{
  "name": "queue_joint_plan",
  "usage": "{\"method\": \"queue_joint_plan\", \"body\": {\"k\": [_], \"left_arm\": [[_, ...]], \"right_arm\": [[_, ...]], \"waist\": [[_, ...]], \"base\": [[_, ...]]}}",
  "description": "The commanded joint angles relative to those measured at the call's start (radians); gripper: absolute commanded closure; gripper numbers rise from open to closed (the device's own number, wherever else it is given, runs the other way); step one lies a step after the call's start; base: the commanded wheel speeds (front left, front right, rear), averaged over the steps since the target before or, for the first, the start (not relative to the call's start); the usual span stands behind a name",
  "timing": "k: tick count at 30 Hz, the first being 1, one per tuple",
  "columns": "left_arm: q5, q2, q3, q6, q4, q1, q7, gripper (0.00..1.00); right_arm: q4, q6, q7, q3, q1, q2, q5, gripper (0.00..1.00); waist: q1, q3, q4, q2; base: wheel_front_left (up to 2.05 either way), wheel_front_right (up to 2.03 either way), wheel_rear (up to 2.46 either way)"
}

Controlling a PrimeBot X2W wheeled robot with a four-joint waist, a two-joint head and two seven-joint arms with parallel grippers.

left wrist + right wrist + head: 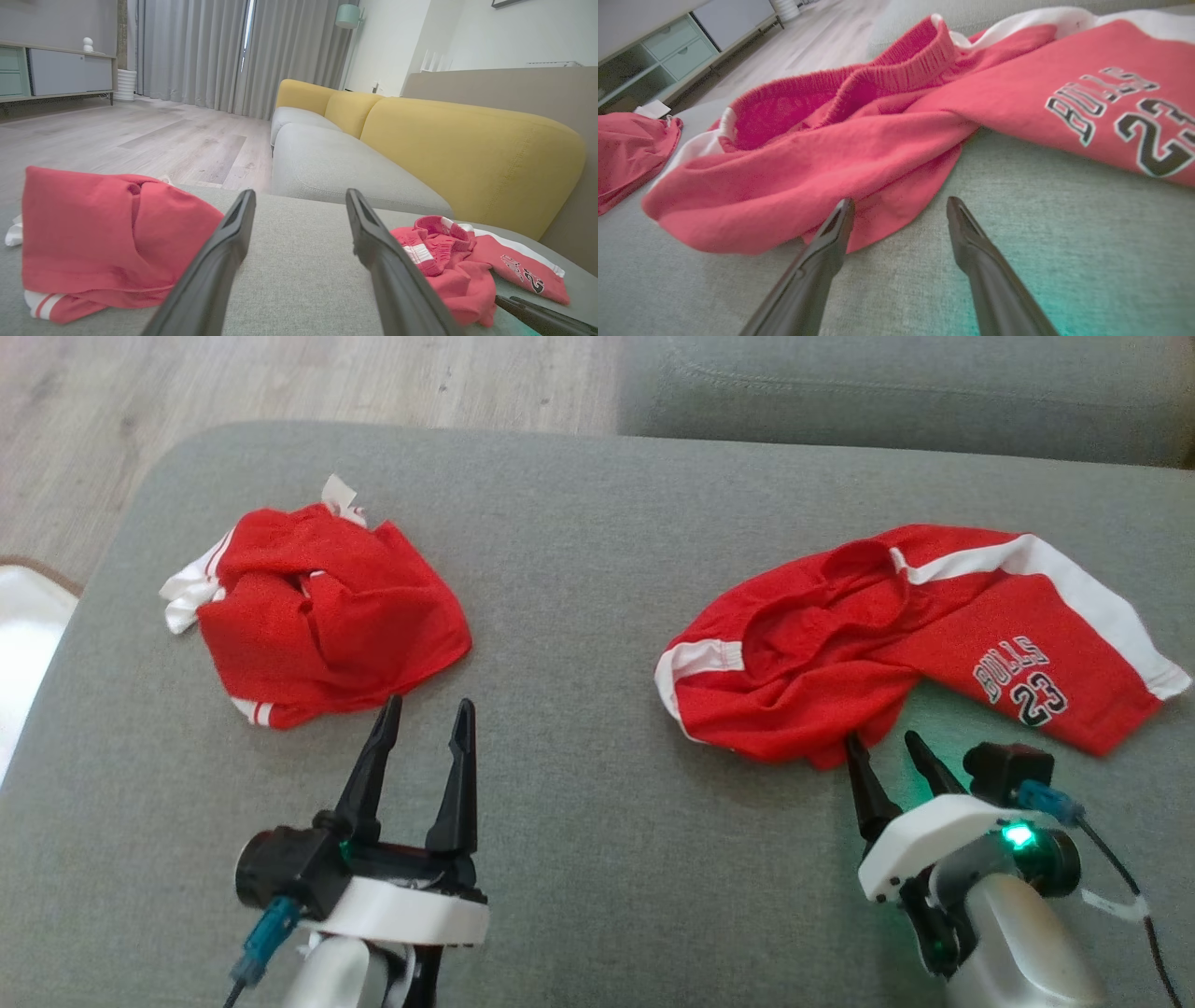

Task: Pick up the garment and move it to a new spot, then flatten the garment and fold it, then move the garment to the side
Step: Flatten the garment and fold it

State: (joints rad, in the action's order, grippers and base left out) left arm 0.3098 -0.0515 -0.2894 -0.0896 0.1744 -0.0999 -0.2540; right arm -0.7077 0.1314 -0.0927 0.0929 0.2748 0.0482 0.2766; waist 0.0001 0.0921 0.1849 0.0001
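Two crumpled red garments with white trim lie on a grey cushion [597, 569]. The left garment [322, 616] [107, 238] is bunched into a heap; my left gripper [427, 705] [300, 193] stands open just beside its near right edge, apart from it. The right garment [896, 635] [887, 135], shorts printed "BULLS 23", lies spread at the right [467, 261]. My right gripper [881, 739] [900, 201] is open at the shorts' near hem, its left fingertip [843, 210] at the cloth's edge, nothing between the fingers.
Wooden floor [280, 383] lies beyond the cushion's far left edge, with a pale rug [23, 625] at the left. Another grey seat [887, 392] adjoins at the far right, with a yellow sofa back [467, 149]. Bare cushion stretches between the garments.
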Motion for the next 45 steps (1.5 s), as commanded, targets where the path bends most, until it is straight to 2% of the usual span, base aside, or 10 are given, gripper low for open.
{"method": "queue_joint_plan", "body": {"k": [1,6,8,13,20,25,33,35,39,45], "left_arm": [[0.006,0.001,0.029,-0.004,-0.03,-0.053,-0.008,0.0],[0.008,0.001,0.026,-0.004,-0.029,-0.062,-0.008,0.0],[0.009,0.001,0.027,-0.004,-0.027,-0.063,-0.008,0.0],[0.005,0.001,0.041,0.001,-0.025,-0.055,-0.008,0.0],[0.006,0.001,0.058,0.006,-0.037,-0.035,-0.008,0.0],[0.013,0.001,0.057,0.012,-0.047,-0.017,-0.008,0.0],[0.02,0.001,0.048,0.02,-0.058,0.001,-0.008,0.0],[0.02,0.001,0.045,0.02,-0.058,0.002,-0.008,0.0],[0.019,0.001,0.044,0.019,-0.059,0.003,-0.008,0.0],[0.017,0.001,0.047,0.016,-0.056,0.003,-0.008,0.0]], "right_arm": [[0.008,-0.001,0.0,0.028,0.049,0.002,0.002,0.0],[-0.103,-0.001,0.016,0.039,0.102,0.002,-0.026,0.0],[-0.133,-0.001,0.012,0.052,0.118,0.002,-0.03,1.0],[-0.164,-0.001,-0.049,0.043,0.144,0.002,-0.051,1.0],[-0.104,-0.001,-0.077,-0.164,0.108,0.019,-0.207,1.0],[0.059,-0.001,0.012,-0.325,0.027,0.061,-0.295,1.0],[0.325,-0.001,0.213,-0.523,-0.087,0.041,-0.388,1.0],[0.375,-0.001,0.228,-0.547,-0.101,0.027,-0.409,0.0],[0.445,-0.001,0.21,-0.514,-0.113,0.008,-0.395,0.0],[0.521,-0.001,0.096,-0.354,-0.126,0.003,-0.288,0.0]], "waist": [[-0.0001,0.01,0.01,-0.0001],[-0.0001,0.023,0.025,-0.0001],[-0.0001,0.023,0.027,-0.0001],[-0.0001,0.013,0.002,-0.0001],[-0.0001,-0.033,-0.082,-0.0001],[-0.0001,-0.065,-0.128,-0.0001],[-0.0001,-0.087,-0.156,-0.0001],[-0.0001,-0.089,-0.155,-0.0001],[-0.0001,-0.089,-0.151,-0.0001],[-0.0001,-0.088,-0.144,-0.0001]], "base": [[0.0,0.0,0.0],[0.0,0.0,0.0],[0.0,0.0,0.0],[0.0,0.0,0.0],[0.0,0.0,0.0],[0.0,0.0,0.0],[0.0,0.0,0.0],[0.0,0.0,0.0],[0.0,0.0,0.0],[0.0,0.0,0.0]]}}
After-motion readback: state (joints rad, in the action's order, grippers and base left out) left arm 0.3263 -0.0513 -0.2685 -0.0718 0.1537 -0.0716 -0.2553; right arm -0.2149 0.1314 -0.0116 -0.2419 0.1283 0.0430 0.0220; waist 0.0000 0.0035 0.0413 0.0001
